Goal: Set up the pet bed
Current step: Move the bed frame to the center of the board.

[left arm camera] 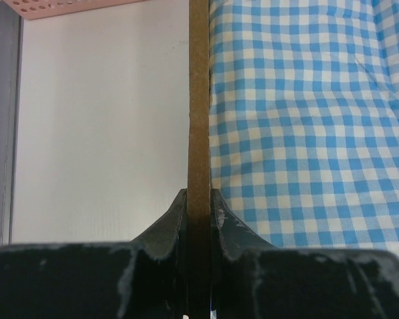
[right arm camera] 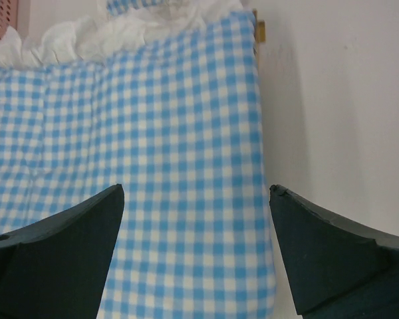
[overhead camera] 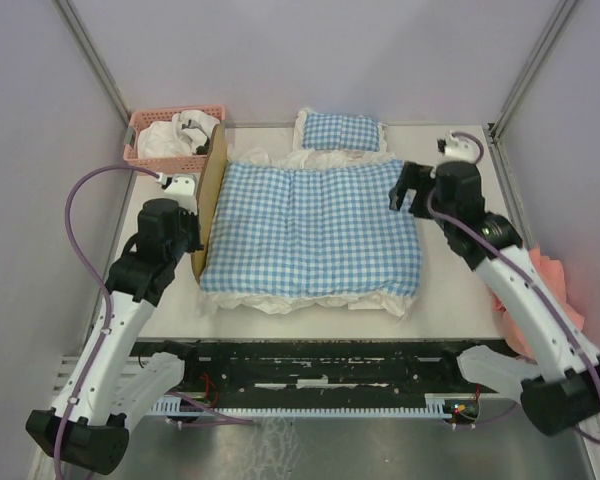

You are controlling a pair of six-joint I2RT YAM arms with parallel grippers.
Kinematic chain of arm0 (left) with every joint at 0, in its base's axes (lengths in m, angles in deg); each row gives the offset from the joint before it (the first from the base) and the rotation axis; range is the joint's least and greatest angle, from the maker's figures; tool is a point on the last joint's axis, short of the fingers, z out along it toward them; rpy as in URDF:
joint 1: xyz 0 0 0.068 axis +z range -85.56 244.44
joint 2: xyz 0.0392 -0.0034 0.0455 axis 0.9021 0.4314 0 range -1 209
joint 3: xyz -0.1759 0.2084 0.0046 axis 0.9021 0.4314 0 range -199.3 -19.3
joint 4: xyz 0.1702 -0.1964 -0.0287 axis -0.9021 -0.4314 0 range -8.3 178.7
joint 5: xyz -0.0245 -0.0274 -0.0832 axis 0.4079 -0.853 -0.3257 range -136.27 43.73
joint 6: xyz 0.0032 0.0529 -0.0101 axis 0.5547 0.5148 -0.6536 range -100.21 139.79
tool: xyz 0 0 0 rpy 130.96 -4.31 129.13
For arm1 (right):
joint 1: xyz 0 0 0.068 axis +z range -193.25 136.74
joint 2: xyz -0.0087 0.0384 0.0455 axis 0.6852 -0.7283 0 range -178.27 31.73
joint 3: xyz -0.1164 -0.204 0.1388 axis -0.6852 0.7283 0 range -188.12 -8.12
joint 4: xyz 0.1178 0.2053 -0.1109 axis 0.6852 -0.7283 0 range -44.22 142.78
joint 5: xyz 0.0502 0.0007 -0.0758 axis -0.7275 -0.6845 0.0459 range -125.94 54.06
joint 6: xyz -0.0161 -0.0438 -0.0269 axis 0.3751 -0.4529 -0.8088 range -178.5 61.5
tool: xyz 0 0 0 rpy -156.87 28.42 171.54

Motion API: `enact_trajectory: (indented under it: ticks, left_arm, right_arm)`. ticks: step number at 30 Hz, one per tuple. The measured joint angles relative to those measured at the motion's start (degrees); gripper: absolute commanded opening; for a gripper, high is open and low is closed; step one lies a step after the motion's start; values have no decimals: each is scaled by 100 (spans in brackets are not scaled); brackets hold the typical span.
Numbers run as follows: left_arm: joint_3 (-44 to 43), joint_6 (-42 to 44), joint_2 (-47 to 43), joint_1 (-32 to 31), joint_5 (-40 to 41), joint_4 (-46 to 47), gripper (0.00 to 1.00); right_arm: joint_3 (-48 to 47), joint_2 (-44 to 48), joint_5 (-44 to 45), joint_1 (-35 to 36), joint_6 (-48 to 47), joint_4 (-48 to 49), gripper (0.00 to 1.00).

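While gingham bedding [overhead camera: 310,230] covers pet bed [overhead camera: 212,190], pink basket [overhead camera: 175,111] near — pillow [overhead camera: 338,130] beyond.

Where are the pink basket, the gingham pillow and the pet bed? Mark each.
pink basket [overhead camera: 160,161]: top view, its near wall.
gingham pillow [overhead camera: 338,130]: top view, middle of its face.
pet bed [left arm camera: 198,100]: left wrist view, edge of its wooden panel.
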Motion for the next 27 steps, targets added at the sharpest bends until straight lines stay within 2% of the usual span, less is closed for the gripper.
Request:
enact_trajectory:
  ticks: [2,7,11,14,18,22,27]
  left_arm:
    - [9,-35,15,-7,17,31,3]
    - [151,-63,20,-9,28,247,3]
    - [190,-63,52,-9,52,358,3]
    - [240,-66,61,-9,17,455,3]
    - [361,-66,26,-9,-33,678,3]
    - [522,-70,-28,2,-133,960,3]
    - [750,-70,-133,20,-232,1325,3]
  right_arm:
    - [-767,-885,-4,-7,-269,208,99]
    - [-2347,-2896,-192,-122,-730,501,93]
    - [-3488,-4229,-278,-369,-813,608,83]
    - [-4374,-5206,-378,-634,-682,647,79]
    - [-5407,-6507,-804,-1093,-374,811,80]
    - [-6061,-7580,-1252,-1410,-22,927,84]
    - [-6996,-8747,-1768,-1574,315,1222,88]
